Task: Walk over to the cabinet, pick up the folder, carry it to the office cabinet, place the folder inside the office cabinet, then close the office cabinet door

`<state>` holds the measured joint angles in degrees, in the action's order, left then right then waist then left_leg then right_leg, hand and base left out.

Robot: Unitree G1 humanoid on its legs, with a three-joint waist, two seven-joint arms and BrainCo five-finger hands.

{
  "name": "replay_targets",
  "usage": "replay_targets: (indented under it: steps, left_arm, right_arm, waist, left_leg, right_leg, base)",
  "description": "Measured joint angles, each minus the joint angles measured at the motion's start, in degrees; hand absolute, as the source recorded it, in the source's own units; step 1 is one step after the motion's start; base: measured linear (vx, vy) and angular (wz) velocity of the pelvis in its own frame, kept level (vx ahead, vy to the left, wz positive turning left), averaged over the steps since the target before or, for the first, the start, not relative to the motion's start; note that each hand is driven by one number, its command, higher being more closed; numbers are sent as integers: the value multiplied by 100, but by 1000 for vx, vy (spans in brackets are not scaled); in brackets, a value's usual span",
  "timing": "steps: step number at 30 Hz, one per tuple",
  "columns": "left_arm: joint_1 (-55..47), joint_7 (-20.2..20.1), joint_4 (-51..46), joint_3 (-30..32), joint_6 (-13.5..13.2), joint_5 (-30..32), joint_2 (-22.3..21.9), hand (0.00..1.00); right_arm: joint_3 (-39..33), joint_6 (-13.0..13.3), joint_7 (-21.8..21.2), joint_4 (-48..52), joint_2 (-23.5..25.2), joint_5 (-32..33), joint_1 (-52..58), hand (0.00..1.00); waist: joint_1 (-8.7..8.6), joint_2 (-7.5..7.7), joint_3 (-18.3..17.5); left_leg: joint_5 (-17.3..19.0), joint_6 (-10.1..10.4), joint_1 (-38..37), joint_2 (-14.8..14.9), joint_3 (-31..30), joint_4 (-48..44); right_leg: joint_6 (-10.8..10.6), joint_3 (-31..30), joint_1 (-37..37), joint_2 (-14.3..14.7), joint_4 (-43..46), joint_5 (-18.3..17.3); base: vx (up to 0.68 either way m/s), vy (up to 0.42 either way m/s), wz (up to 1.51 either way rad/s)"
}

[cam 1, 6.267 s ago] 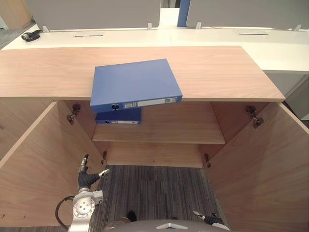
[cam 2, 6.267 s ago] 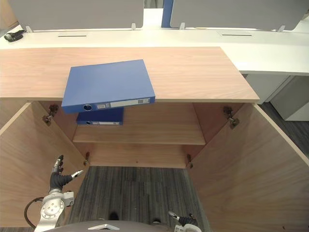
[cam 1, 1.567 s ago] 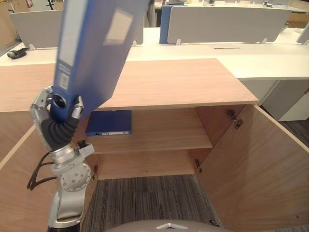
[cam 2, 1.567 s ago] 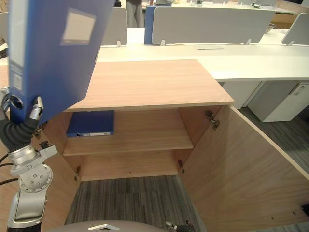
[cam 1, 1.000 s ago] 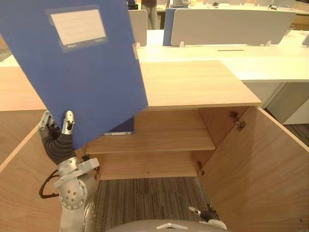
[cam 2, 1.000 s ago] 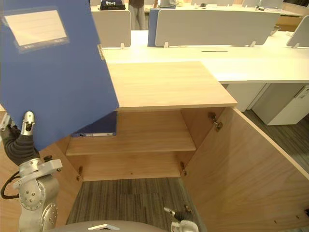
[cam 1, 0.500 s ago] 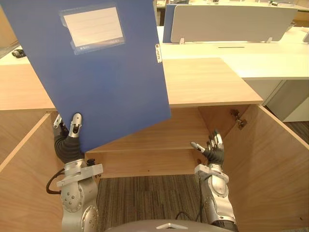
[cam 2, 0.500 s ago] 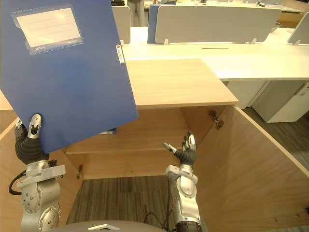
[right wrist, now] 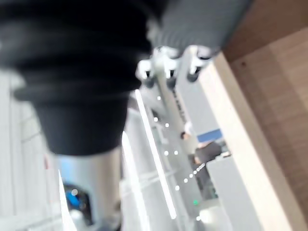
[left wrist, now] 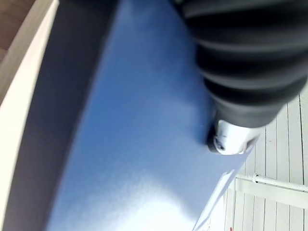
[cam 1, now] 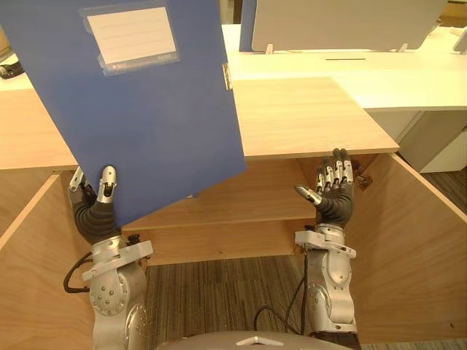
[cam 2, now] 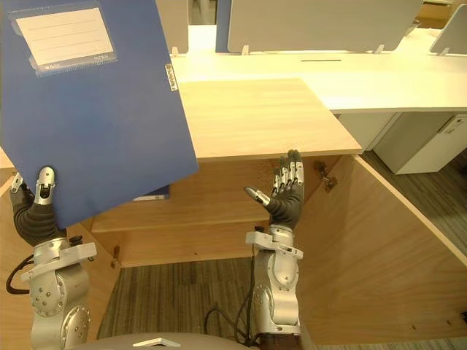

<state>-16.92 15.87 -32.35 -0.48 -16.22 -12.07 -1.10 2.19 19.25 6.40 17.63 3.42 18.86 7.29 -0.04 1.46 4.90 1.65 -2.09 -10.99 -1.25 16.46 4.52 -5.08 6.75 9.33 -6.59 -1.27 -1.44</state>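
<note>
Left eye view: left hand (cam 1: pixel 97 211) is pinching the lower corner of the flat blue folder with a white lined label pocket (cam 1: pixel 153 124), holding it upright and tilted, in front of the open light-wood cabinet (cam 1: pixel 306 120). Right hand (cam 1: pixel 334 195) is hovering, fingers straight. Left wrist view: thumb is pressing the blue cover. Right wrist view: fingers are extending, holding nothing.

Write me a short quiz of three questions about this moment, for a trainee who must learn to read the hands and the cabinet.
1. True or false: the left hand holds the blue folder raised by a lower corner.
2. The right hand is: A) shut on the folder; B) open, raised before the cabinet, holding nothing; C) lying flat on the cabinet top.
3. Fill in: the cabinet doors stand ____.
Key: 1 true; 2 B; 3 open.
</note>
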Motion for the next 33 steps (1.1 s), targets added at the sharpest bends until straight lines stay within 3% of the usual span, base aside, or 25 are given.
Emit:
replay_targets:
  steps: [7,17,26,33]
  left_arm:
    - [61,-259,548,-277,-22,-1,19,100]
    - [228,-563,857,-641,-23,-4,62,100]
    - [247,-629,928,-635,-23,3,285,100]
    - [327,-763,920,-637,-22,13,290,100]
  right_arm:
    - [468,16,-458,0,-71,341,-380,0]
    - [1120,-62,-777,-31,-254,559,-793,0]
    - [1118,-226,-1131,-420,-519,1069,-854,0]
    - [1040,-233,-1120,-570,-519,1117,-900,0]
  waist:
    - [10,28,17]
    - [50,32,15]
    - [48,40,14]
    - [41,52,6]
  left_leg:
    - [15,8,-2,-9,26,0]
    - [22,2,36,-20,33,0]
    - [22,-6,80,-25,-24,0]
    - [21,-8,79,-24,-43,0]
  right_leg:
    - [-1,-22,-12,-4,-2,-1]
    - [-2,-25,-50,-4,-1,0]
    - [-1,5,-68,-6,-2,0]
    - [0,7,-57,-7,-2,1]
  base:
    - [-10,-8,-1]
    - [-5,-7,0]
    - [-6,-8,3]
    - [0,0,0]
